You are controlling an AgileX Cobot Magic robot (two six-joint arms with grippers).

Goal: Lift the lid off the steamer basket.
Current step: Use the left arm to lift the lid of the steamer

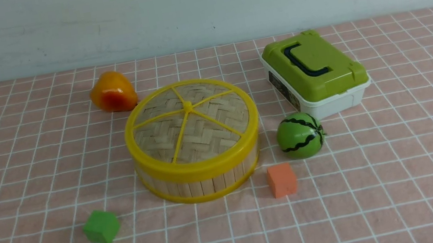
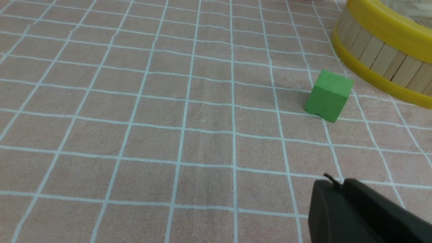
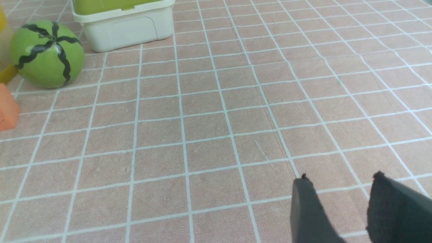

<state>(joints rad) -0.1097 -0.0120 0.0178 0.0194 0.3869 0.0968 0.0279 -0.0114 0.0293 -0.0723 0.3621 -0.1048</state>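
Observation:
The lid, a woven bamboo disc with a yellow rim, spokes and centre knob, sits flat on the steamer basket in the middle of the checked cloth. Neither arm shows in the front view. In the left wrist view my left gripper hangs low over the cloth with its fingers together and nothing in them. The basket's slatted wall lies well beyond it, past a green cube. My right gripper stands open over bare cloth, empty, far from the basket.
An orange-yellow toy fruit lies behind the basket on the left. A toy watermelon and an orange block sit at its right. The green cube is front left. A white box with a green lid stands back right.

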